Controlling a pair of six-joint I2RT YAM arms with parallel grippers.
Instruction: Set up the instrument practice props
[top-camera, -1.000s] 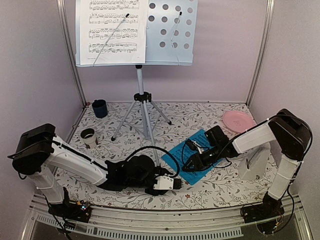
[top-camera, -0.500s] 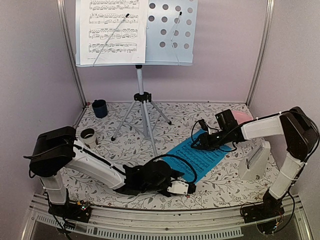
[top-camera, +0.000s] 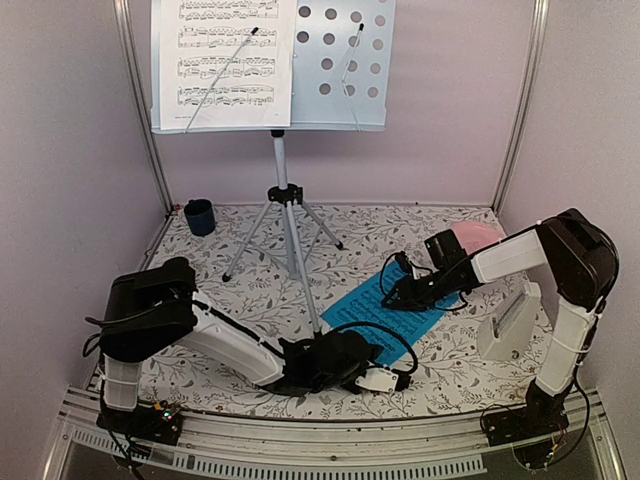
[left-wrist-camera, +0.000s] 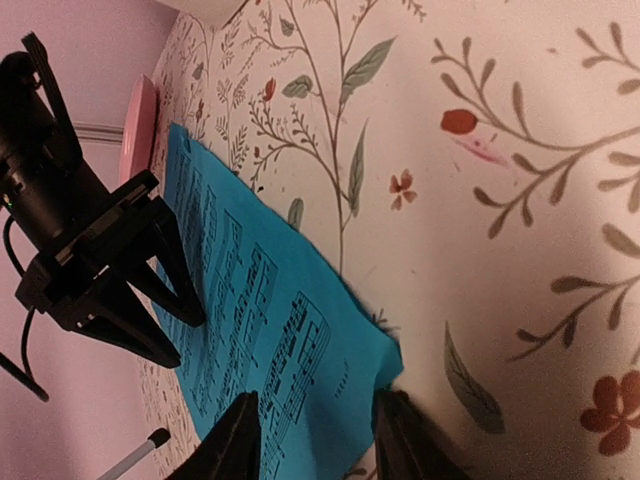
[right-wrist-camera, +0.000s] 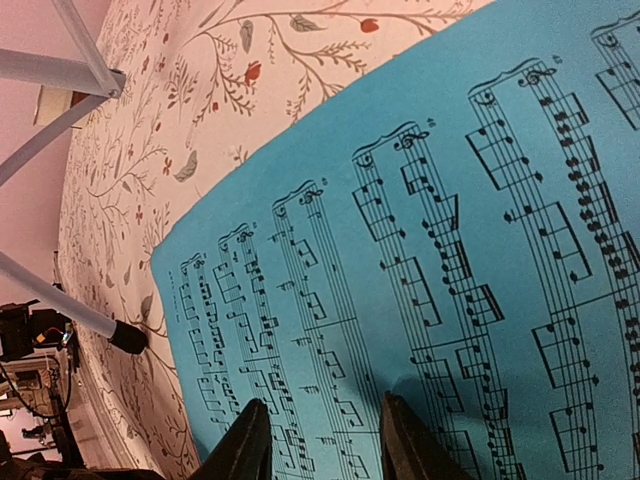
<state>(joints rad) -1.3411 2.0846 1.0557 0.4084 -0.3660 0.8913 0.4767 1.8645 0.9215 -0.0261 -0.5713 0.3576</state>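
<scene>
The silver music stand (top-camera: 283, 190) stands at the back, its perforated tray (top-camera: 345, 60) carrying the white music sheet (top-camera: 226, 62) on the left half. The blue music sheet (top-camera: 400, 312) lies flat on the table. My left gripper (top-camera: 400, 379) is low at the sheet's near corner, open, and the blue sheet's corner (left-wrist-camera: 340, 370) lies between its fingers (left-wrist-camera: 238, 440). My right gripper (top-camera: 389, 297) is over the sheet's inner part, open, with its fingertips (right-wrist-camera: 247, 447) down on the blue music sheet (right-wrist-camera: 420, 250). The white metronome (top-camera: 508, 322) stands right of the sheet.
A pink plate (top-camera: 478, 236) lies at the back right, partly behind my right arm. A dark cup (top-camera: 199, 216) stands at the back left. The stand's tripod legs (top-camera: 306, 290) reach close to the blue sheet's left edge. The enclosure walls are close on both sides.
My left arm slid right along the near edge to the blue sheet's near corner. My right gripper moved back and slightly right, still over the sheet's inner part. Both jaws narrowed.
</scene>
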